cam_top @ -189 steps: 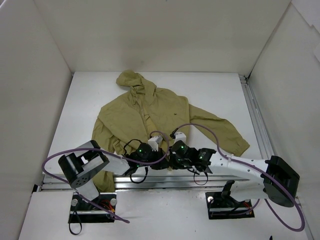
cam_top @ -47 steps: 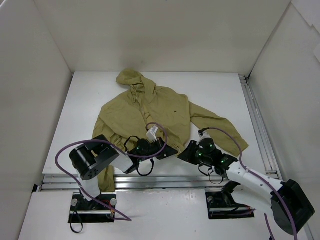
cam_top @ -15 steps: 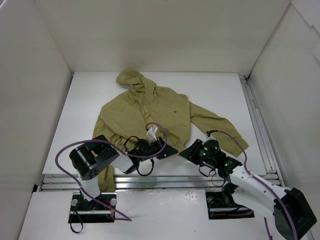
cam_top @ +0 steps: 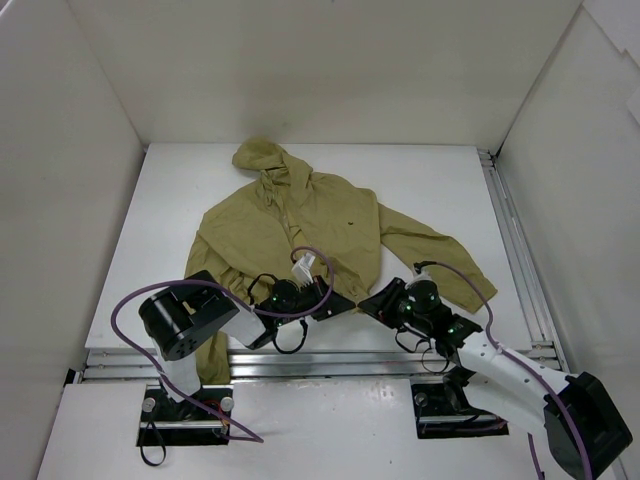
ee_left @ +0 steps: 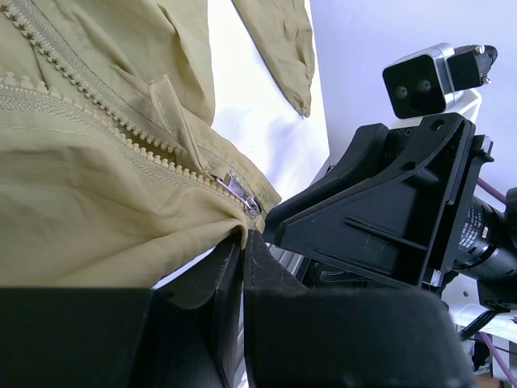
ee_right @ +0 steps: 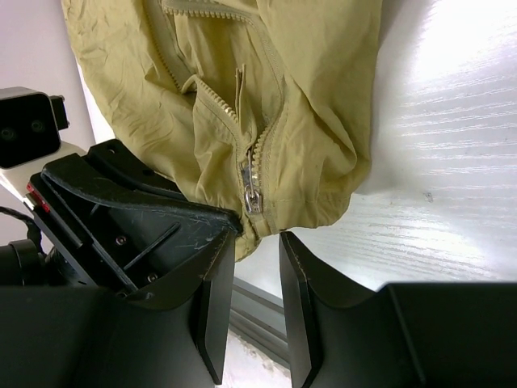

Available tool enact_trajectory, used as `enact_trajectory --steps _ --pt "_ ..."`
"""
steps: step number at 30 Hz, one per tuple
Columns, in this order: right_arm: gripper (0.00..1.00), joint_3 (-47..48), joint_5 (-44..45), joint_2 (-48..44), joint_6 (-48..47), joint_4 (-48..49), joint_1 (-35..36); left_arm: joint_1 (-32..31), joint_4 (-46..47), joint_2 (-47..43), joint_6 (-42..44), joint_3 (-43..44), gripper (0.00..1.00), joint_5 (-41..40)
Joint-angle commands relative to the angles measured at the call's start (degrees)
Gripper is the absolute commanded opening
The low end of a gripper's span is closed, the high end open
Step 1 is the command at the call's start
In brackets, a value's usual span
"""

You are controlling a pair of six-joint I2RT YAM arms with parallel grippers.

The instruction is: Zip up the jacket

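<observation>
In the overhead view, the jacket (cam_top: 290, 220) is seen spread flat on the white surface (cam_top: 430, 190), its hood (cam_top: 262, 158) at the far end from both tools and its hem at the near edge, where the two tools meet. The left tool (cam_top: 338, 300) is laid low against the middle of the hem, and the right tool (cam_top: 370, 303) is held just beside it, tip toward tip; one sleeve (cam_top: 440, 262) is stretched out beyond the right tool. In the left wrist view, the left tool (ee_left: 243, 242) is shown pressed together on the bottom edge of the jacket (ee_left: 89, 202), the fabric being pinched between its two dark fingers (ee_left: 218, 283). The zipper pull (ee_left: 240, 192) is found just above the fingertips, at the foot of two rows of teeth that spread apart away from the tool. The black body of the right tool (ee_left: 371, 218) is seen close alongside, with its camera (ee_left: 420, 79) above it. In the right wrist view, the right tool (ee_right: 254, 250) is shown spread, with nothing held between its fingers (ee_right: 216, 283); the zipper pull (ee_right: 251, 194) hangs just beyond the gap. The left tool (ee_right: 137, 214) is seen to one side, its tip touching the hem just beside the pull, and bare surface (ee_right: 436, 186) lies on the other side.
</observation>
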Motion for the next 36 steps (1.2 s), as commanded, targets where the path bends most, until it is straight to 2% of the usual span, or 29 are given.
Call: enact_trajectory --steps 1,28,31,36 --pt "0.26 0.42 1.41 -0.01 0.99 5.06 -0.4 -0.3 5.7 -3.09 0.45 0.49 0.0 -0.64" --pt "0.19 -2.04 1.41 2.72 1.51 13.41 -0.49 -1.36 7.37 -2.83 0.45 0.84 0.0 -1.43" --pt "0.15 -2.13 1.59 2.72 1.34 13.59 -0.23 -1.36 7.37 -2.74 0.54 0.93 0.0 -1.35" --pt "0.02 -2.22 1.59 2.98 0.99 13.24 -0.48 -1.36 7.72 -2.83 0.54 0.67 0.0 -1.96"
